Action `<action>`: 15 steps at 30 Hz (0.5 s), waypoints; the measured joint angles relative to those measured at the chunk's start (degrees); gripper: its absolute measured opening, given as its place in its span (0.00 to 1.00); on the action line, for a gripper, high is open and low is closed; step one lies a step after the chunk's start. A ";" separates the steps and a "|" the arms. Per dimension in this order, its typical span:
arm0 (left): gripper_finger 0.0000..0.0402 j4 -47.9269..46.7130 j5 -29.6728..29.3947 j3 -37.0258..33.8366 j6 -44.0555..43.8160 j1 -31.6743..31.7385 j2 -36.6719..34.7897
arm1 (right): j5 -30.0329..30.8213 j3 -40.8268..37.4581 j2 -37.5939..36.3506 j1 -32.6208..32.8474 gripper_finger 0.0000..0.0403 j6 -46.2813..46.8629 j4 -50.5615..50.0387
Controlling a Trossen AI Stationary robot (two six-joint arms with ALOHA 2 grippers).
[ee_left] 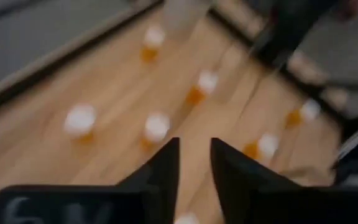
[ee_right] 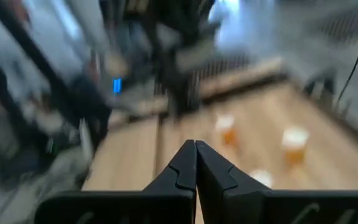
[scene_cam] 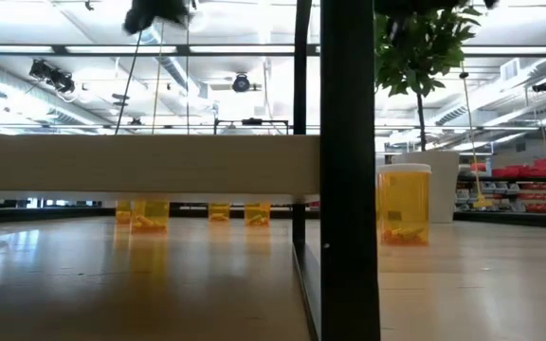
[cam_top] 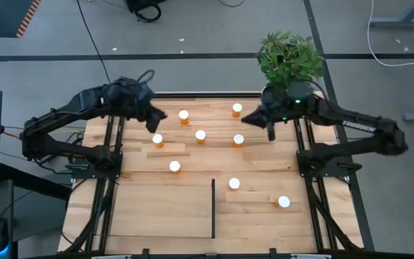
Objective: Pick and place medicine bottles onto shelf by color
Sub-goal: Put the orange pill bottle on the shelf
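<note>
Eight medicine bottles (cam_top: 200,135) | translucent orange, round white caps | upright

Plank table (cam_top: 142,216), bottles (cam_top: 175,167), shelf (cam_top: 164,210)

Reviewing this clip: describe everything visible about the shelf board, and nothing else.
The shelf is a flat rectangular board of pale wood, raised above the plank tabletop at its near edge, left of centre in the high view. A thin black upright strip runs along its right short edge. Nothing rests on the board: all eight bottles stand off it, and neither gripper is near it. In the low view, the strip shows as a dark vertical post close to the camera.
</note>
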 joint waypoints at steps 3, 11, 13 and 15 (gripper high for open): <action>0.42 -5.63 0.03 -0.76 2.38 -0.73 -0.02 | 0.48 6.61 5.76 2.93 0.01 5.26 -2.16; 0.70 -4.37 -7.02 -0.98 8.29 -0.53 1.30 | 1.79 23.15 17.33 4.96 0.01 13.83 -2.01; 0.72 -6.95 -7.35 -0.94 9.83 -0.63 1.67 | 4.88 26.13 19.66 4.96 0.01 13.62 -2.74; 0.72 -12.65 -9.81 -0.97 10.24 -0.63 2.85 | 6.93 28.47 22.09 4.92 0.02 12.54 -4.62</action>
